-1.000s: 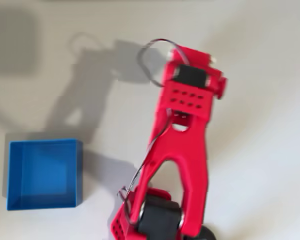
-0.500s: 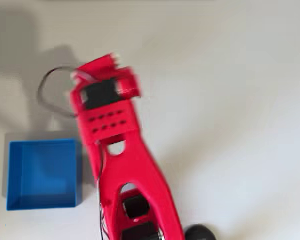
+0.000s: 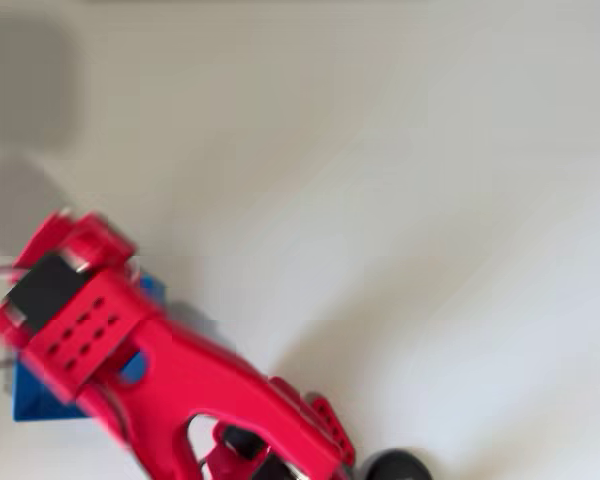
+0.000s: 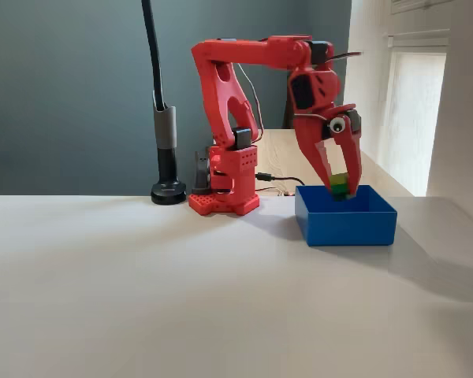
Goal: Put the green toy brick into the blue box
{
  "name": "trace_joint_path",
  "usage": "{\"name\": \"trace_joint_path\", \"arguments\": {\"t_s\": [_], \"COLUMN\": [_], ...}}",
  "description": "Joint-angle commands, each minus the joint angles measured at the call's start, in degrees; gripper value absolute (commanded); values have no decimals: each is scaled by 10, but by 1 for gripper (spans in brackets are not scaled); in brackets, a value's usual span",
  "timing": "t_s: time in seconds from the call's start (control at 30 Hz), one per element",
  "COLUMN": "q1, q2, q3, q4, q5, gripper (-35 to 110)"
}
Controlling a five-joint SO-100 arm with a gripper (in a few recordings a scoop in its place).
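Green toy brick (image 4: 340, 187), tiny, light and rigid with slick sides, sits pinched between the closed red gripper (image 4: 339, 189) just above the blue box (image 4: 345, 216), inside its rim.

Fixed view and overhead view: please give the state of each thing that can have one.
green toy brick: held in the claw, above the box opening, not released.
blue box: upright on the table, open top; contents cannot be seen.
claw: shut on the brick, pointing down over the box.
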Motion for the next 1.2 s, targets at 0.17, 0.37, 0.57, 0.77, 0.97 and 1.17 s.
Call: {"name": "trace_joint_path", "arguments": {"t_s": [0.17, 0.37, 0.57, 0.77, 0.97, 1.17], "q1": [-77, -95, -104, -98, -98, -102], "q2": [33, 31, -4, -87, -132, -139], "q3": [-62, -43, -30, -70, -83, -98], "q4": [28, 29, 27, 28, 31, 74], "q5": [-16, -31, -25, -10, -21, -11], "gripper": [0, 0, 0, 0, 0, 24]}}
